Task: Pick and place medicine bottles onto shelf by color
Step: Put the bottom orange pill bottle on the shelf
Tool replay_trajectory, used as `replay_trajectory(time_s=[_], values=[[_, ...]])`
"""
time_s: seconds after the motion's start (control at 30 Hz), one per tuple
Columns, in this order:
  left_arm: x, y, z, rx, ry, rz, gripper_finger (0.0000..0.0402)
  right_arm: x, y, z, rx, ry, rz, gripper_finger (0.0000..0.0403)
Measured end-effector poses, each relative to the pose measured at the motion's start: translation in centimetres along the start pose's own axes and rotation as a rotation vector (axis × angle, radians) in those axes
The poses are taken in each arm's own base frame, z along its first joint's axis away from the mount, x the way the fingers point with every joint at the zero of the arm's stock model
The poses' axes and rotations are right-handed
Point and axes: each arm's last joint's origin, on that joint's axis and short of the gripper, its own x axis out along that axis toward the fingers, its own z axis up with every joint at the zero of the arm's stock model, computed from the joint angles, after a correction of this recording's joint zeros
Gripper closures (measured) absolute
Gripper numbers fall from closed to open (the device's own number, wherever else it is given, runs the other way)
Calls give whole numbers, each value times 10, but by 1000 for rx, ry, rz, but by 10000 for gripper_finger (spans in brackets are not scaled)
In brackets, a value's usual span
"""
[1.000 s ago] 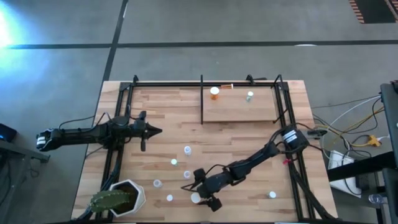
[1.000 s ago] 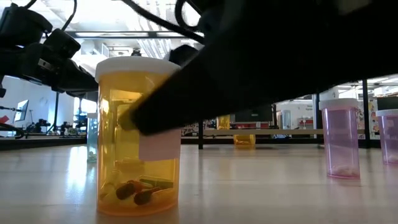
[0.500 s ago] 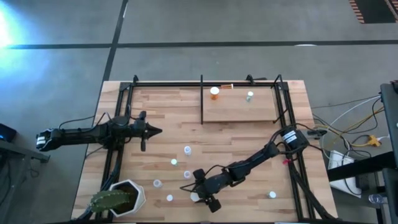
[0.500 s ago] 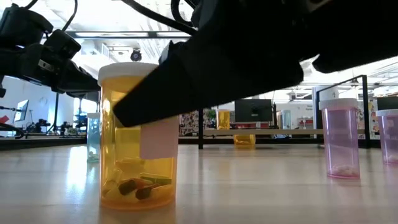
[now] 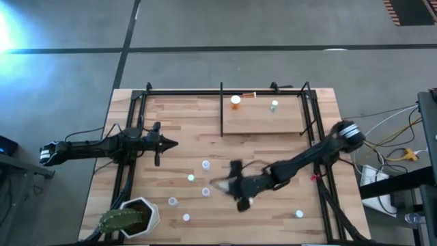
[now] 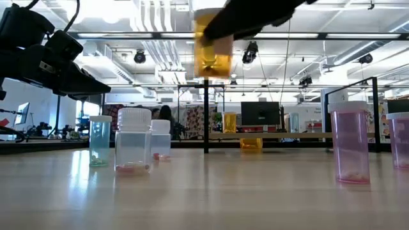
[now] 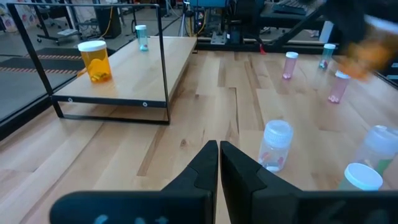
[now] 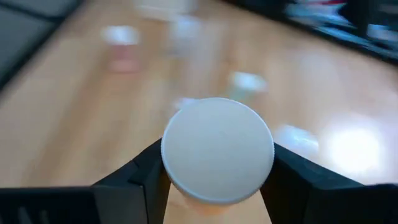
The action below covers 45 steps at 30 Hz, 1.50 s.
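Observation:
My right gripper (image 5: 231, 185) is shut on an orange medicine bottle (image 6: 211, 46) with a white cap (image 8: 217, 149), high above the table's middle. On the shelf (image 5: 263, 121) at the far side stand another orange bottle (image 5: 235, 102) and a small bluish-topped one (image 5: 274, 105). Several small bottles stand on the tabletop, among them a clear one (image 6: 134, 141), a bluish one (image 6: 100, 140) and a pink one (image 6: 349, 143). My left gripper (image 5: 175, 143) waits shut at the table's left, touching nothing. My right gripper pinches the orange bottle between its two fingers (image 8: 144, 172), on the body just under the white cap (image 8: 208, 208). The fingers slant down from the table's right side. The bottle hangs upright, lifted clear of the table.
A white pot with a cactus (image 5: 133, 217) stands at the near left corner. Black frame rods (image 5: 221, 109) edge the shelf and the table's sides. Loose bottles dot the near half, such as one (image 5: 205, 165) mid-table and one (image 5: 299, 214) at the near right.
My right gripper has risen from near the table's front edge and swung toward the far edge, tipping closer to level. The orange bottle, which stood on the table a second ago, has gone up with it and now hangs clear, still upright.

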Motion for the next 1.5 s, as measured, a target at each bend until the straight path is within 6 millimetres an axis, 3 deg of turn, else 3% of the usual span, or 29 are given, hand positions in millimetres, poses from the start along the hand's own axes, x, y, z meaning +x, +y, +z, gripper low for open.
replay_trajectory(time_s=[0.2, 0.43, 0.6, 0.77, 1.03, 1.27, 1.5], values=[[0, 0, 0, 0, 0, 0, 402, -40, -75, -27, 203, 63, -267, 212], [0, 0, 0, 0, 0, 0, 402, -63, -161, -88, 503, 103, -542, 212], [0, 0, 0, 0, 1, 0, 402, -67, -203, -121, 616, 139, -687, 212], [0, 0, 0, 0, 3, 0, 402, -65, -233, -137, 676, 131, -713, 212], [0, 0, 0, 0, 2, 0, 402, -48, -259, -159, 727, 135, -742, 211], [0, 0, 0, 0, 1, 0, 402, -32, -261, -172, 727, 177, -737, 211], [0, 0, 0, 0, 4, 0, 402, -32, -261, -172, 700, 191, -744, 210]])
